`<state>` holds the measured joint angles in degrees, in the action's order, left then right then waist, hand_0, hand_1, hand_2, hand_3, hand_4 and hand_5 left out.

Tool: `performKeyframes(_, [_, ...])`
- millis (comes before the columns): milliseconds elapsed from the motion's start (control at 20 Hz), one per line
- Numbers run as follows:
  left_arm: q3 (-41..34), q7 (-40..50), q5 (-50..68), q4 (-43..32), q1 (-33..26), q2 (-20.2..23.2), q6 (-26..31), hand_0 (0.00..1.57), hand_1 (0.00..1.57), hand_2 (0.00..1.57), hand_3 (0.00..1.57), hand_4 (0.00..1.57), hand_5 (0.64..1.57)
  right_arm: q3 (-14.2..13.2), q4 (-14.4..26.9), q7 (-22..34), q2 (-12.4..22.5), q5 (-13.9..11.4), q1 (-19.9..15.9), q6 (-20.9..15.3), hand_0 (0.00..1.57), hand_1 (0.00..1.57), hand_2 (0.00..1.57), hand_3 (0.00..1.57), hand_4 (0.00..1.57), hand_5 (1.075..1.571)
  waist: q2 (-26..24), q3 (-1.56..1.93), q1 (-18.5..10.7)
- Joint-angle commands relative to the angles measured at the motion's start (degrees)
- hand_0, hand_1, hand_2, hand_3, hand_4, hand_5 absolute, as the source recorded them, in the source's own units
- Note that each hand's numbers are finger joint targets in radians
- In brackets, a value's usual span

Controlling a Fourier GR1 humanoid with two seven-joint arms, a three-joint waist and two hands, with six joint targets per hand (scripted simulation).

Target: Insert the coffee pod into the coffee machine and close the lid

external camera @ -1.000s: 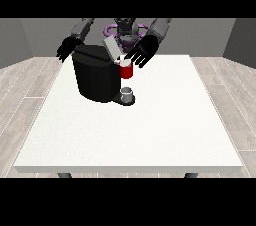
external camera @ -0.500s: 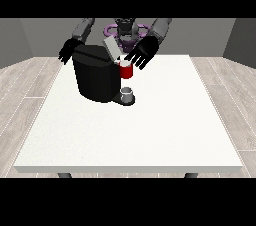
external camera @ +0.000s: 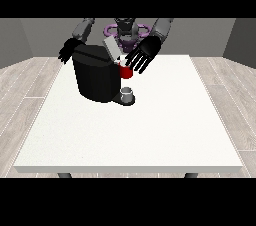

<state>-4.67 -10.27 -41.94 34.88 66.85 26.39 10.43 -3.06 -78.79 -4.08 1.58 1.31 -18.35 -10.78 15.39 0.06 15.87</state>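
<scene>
A black coffee machine stands on the white table, towards its far left. Its grey lid is tilted up and open. There is a red thing at the machine, by its front top. A small grey thing sits on the machine's low base. The hand at the view's right hovers with fingers spread just above and beside the red thing, holding nothing. The hand at the view's left hangs behind the machine's far corner, fingers relaxed and pointing down.
The robot's torso is behind the table's far edge. Grey walls and a wooden floor surround the table.
The hand at the view's right has sunk slightly towards the red thing. The hand at the view's left has barely shifted. The lid is still up.
</scene>
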Motion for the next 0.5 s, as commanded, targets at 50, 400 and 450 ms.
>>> performKeyframes(50, [1.09,-0.39,-1.42,-0.42,0.65,0.8,2.08,0.0,0.0,0.0,0.0,0.0,1.571,0.78,1.51,-1.42,-1.05,-2.03,0.26,-2.16,0.0,0.0,0.0,0.0,0.34,1.571,0.96,-0.05,-0.8])
performKeyframes(400, [1.95,0.14,-1.44,1.92,-0.65,-1.85,3.92,0.0,0.0,0.0,0.0,0.0,1.571,-2.04,4.91,-3.85,0.5,0.78,2.16,0.53,0.0,0.0,0.0,0.0,0.41,1.571,-3.82,-0.02,-3.72])
performKeyframes(450, [1.95,2.77,-2.25,1.34,-1.02,-2.91,2.11,0.0,0.0,0.0,0.0,0.0,1.571,-2.83,3.78,-0.95,1.73,1.95,1.1,1.42,0.0,0.0,0.0,0.0,0.36,1.571,-4.28,-0.03,-2.33])
